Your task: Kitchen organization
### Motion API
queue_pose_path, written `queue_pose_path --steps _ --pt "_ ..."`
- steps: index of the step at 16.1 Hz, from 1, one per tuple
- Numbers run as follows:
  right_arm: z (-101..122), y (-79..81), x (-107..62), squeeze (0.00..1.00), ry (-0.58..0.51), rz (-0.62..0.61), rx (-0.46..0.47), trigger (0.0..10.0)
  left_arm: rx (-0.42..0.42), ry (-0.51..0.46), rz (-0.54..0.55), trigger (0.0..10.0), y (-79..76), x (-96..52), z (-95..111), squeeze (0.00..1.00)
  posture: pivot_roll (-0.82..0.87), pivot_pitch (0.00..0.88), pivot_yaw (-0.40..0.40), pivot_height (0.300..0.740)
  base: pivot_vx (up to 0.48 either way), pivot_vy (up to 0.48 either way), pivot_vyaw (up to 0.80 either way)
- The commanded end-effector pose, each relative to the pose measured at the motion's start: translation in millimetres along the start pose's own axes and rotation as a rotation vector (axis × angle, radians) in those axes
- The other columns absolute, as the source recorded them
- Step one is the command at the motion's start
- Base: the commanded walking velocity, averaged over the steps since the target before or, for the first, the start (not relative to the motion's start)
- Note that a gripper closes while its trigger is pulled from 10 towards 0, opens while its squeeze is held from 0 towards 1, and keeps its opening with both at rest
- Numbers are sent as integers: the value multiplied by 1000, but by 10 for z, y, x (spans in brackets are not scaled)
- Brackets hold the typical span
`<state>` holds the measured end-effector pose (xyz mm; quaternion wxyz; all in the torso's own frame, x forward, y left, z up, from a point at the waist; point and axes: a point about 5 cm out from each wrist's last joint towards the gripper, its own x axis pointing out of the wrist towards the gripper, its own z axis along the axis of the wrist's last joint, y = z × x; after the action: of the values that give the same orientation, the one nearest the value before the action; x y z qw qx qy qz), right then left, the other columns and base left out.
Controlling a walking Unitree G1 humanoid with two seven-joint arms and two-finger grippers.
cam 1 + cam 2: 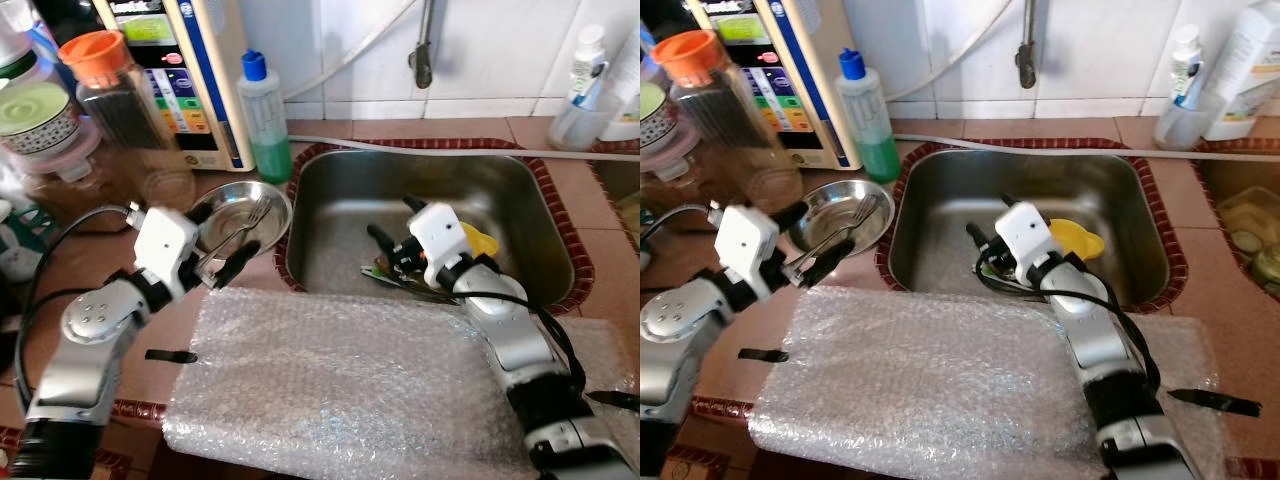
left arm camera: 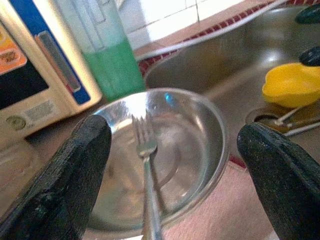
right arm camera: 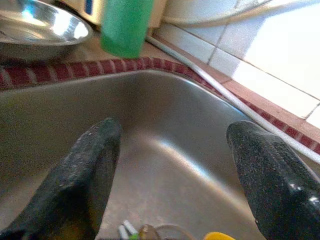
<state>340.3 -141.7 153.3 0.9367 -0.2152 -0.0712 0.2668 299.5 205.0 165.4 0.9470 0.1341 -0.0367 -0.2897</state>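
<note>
A steel bowl [image 1: 262, 200] stands on the counter just left of the sink [image 1: 400, 172]. A fork [image 1: 251, 222] lies in it, prongs in the bowl and handle over the near rim. My left gripper [image 1: 220, 240] is open at that near rim; in the left wrist view the fork [image 2: 145, 160] runs between its fingers [image 2: 75, 170] without touching them. My right gripper [image 1: 394, 222] is open over the sink, nothing between its fingers [image 3: 85, 175]. Below it lie a yellow piece [image 1: 480, 240] and some utensils [image 1: 392, 274] by the drain.
A sheet of bubble wrap [image 1: 340, 380] covers the near counter. A green soap bottle [image 1: 262, 115], a water filter unit [image 1: 190, 70] and jars [image 1: 110, 95] stand behind the bowl. The tap [image 1: 424, 50] hangs over the sink, and bottles [image 1: 590, 85] stand at the back right.
</note>
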Motion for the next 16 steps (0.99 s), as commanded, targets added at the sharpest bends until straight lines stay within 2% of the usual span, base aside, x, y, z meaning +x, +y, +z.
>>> queue_pose_path --steps 1,2,3,4,6,10,14,15,16 --pt "71 26 -1 690 -20 24 -2 10000 10 14 24 10000 123 -63 8 1000 -184 164 125 740 0 0 0" --pt "79 34 -15 0 -15 33 -5 10000 19 34 8 10000 168 -87 11 1000 -184 164 122 740 0 0 0" --pt "90 29 -17 0 -15 35 -3 10000 46 65 0 10000 223 -108 -2 455 -183 165 121 740 0 0 0" --pt "104 27 -15 0 -14 36 0 10000 63 87 -22 10000 241 -122 -9 0 -183 164 121 740 0 0 0" --pt "124 34 -10 0 -15 47 4 10000 56 117 -54 10000 280 -135 -16 0 -183 165 124 740 0 0 0" --pt "202 175 -63 0 -38 177 -8 10000 48 198 -138 10000 330 -211 -61 0 -192 164 136 740 0 0 0" --pt "209 199 -66 0 -29 191 -16 10000 29 243 -197 10000 323 -239 -78 0 -189 164 135 740 0 0 0" --pt "216 210 -66 0 -29 200 -17 10000 24 257 -204 9294 327 -260 -94 0 -188 165 134 740 0 0 0" --pt "218 212 -67 0 -29 203 -18 10000 23 262 -207 9294 328 -266 -99 0 -188 165 134 740 0 0 0"
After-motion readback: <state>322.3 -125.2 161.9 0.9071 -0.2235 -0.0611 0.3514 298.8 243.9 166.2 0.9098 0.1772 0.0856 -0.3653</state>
